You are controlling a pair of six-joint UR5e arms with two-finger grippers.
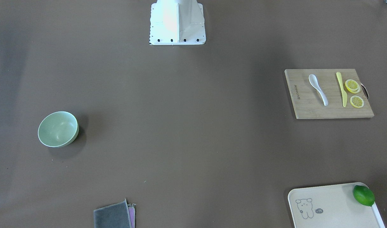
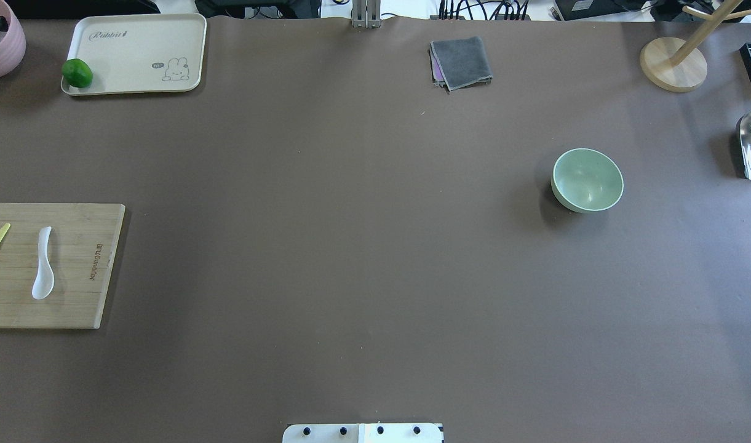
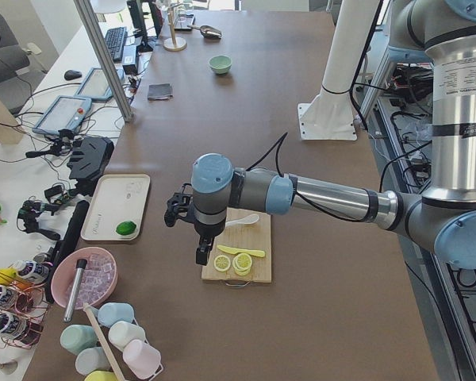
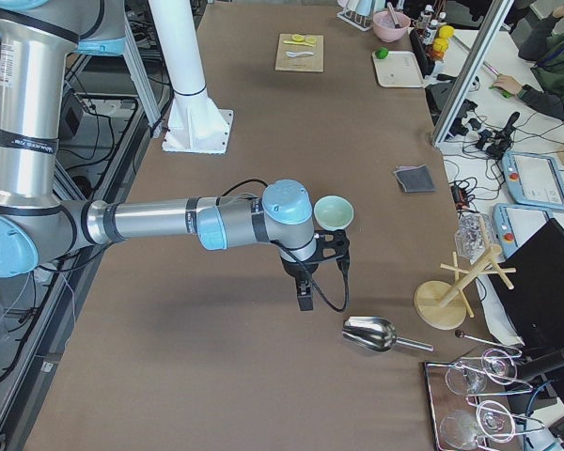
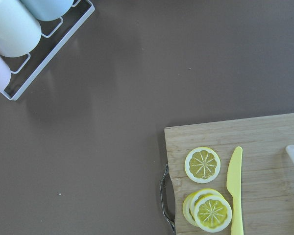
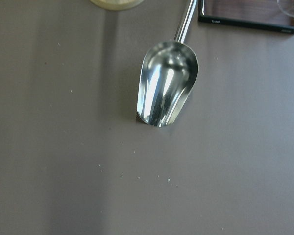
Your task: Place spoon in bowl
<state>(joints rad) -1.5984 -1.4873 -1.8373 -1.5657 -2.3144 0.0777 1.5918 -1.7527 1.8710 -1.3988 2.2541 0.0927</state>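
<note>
1. Spoon (image 1: 318, 89) location: it lies flat and scoop up on the cutting board (image 1: 307, 109). Counting outward from the left pincer (image 3: 200, 255), the lemon slices (image 1: 352, 85) come first, then the knife (image 1: 341, 89), then the spoon. The pincer hangs above the table just off the board's handle end and touches nothing.
2. Left pincer state: only a side view shows it, so I cannot tell whether it is open or closed. It does not hold the spoon.
3. Bowl (image 1: 58, 129) location: it stands upright and empty, well apart from the left pincer and near the right pincer (image 4: 305, 299). The right pincer hangs above the table between the bowl and a metal scoop (image 6: 165, 83). I cannot tell its state either.
4. Reason for the layout, as a judgement:
   - The spoon sits on the left arm's side and the bowl on the right arm's side, so the left arm is the likely one to pick up the spoon.
   - The handle lies clear of the knife, which leaves room for a grasp.
   - The carry to the bowl will be long, or will need a hand-over.
5. Markings:
   - The board carries burnt-in lettering along one edge, too small to read.
   - The tray (image 2: 135, 83), which holds a lime (image 2: 77, 72), shows a cartoon animal and script that appears to read "Rabbit".
</note>
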